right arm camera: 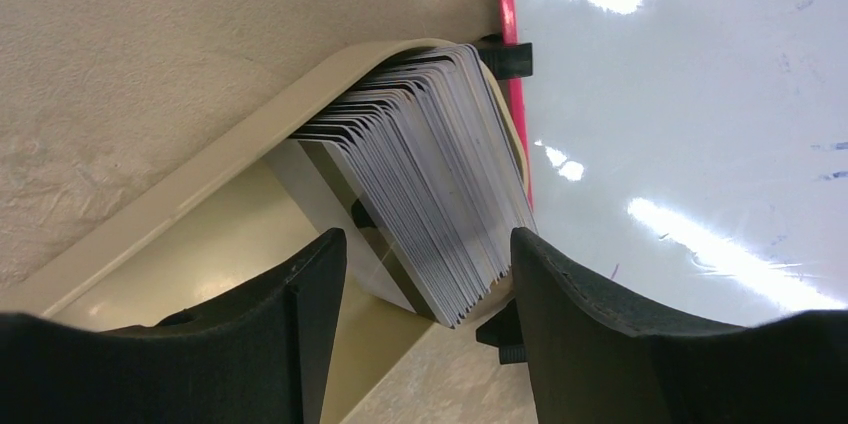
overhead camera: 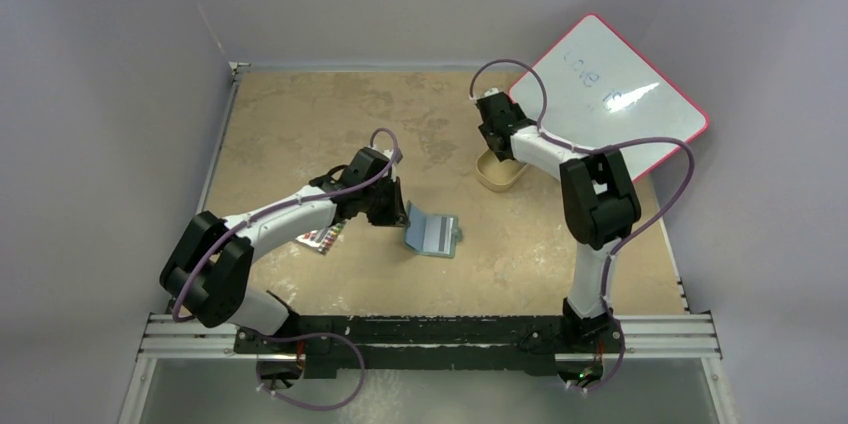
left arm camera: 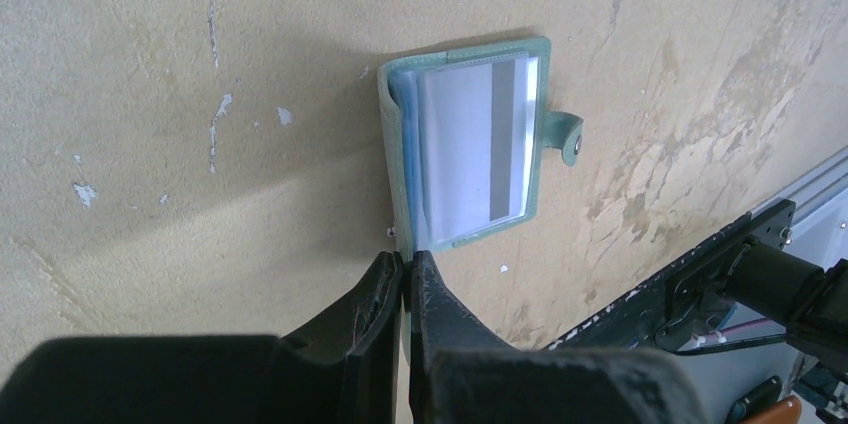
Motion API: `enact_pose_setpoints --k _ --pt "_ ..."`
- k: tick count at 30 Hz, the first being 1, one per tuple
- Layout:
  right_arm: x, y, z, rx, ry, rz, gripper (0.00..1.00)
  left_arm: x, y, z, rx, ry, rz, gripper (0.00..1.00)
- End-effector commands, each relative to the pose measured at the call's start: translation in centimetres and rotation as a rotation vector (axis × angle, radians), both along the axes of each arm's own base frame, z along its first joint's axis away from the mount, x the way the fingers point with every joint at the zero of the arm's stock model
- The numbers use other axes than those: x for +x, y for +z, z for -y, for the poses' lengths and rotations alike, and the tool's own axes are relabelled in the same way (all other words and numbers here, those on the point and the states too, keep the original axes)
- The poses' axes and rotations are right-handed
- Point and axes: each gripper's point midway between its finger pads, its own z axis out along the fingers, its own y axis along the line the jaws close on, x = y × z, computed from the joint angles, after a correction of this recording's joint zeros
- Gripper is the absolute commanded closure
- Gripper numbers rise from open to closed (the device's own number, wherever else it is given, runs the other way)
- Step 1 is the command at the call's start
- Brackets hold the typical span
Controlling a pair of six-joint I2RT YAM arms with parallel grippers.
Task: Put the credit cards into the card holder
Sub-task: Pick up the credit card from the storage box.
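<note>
The green card holder lies open on the tan table, a pale card with a grey stripe showing in its sleeve and the snap tab at its right side. My left gripper is shut on the near edge of the card holder's left flap, which stands up from the table. A thick stack of credit cards stands on edge in the tan tray. My right gripper is open with the stack's lower corner between its fingers, neither pad visibly touching it.
A whiteboard with a red rim leans at the back right, right behind the tan tray. A small patterned card-like object lies under the left arm. The black rail runs along the near table edge.
</note>
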Motion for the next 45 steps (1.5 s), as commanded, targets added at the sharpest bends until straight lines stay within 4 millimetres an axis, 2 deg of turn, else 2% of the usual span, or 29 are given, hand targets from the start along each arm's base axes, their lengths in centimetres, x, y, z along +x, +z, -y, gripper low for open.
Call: enact_pose_setpoints --k 1,13,29,37,41,45 --pt "1.2 2.8 0.7 -0.027 -0.036 0.076 0.38 0.8 1.7 0.2 -0.035 -0.017 0.074 1.0" --pt "1.3 3.8 0.6 -0.016 -0.041 0.095 0.52 0.8 1.8 0.1 -0.037 -0.012 0.08 1.0" --pt "1.3 4.5 0.3 0.011 -0.038 0.098 0.62 0.9 1.7 -0.3 -0.014 -0.007 0.084 1.0" --pt "1.0 5.3 0.0 0.038 -0.038 0.092 0.7 0.9 1.6 -0.4 -0.007 -0.001 0.086 1.0" --pt "0.3 5.8 -1.4 0.127 -0.003 0.063 0.87 1.0 1.7 -0.4 -0.006 0.001 0.089 1.0" --pt "-1.3 5.2 -4.2 0.284 0.058 -0.021 0.94 1.3 2.0 -0.5 -0.002 0.012 0.095 1.0"
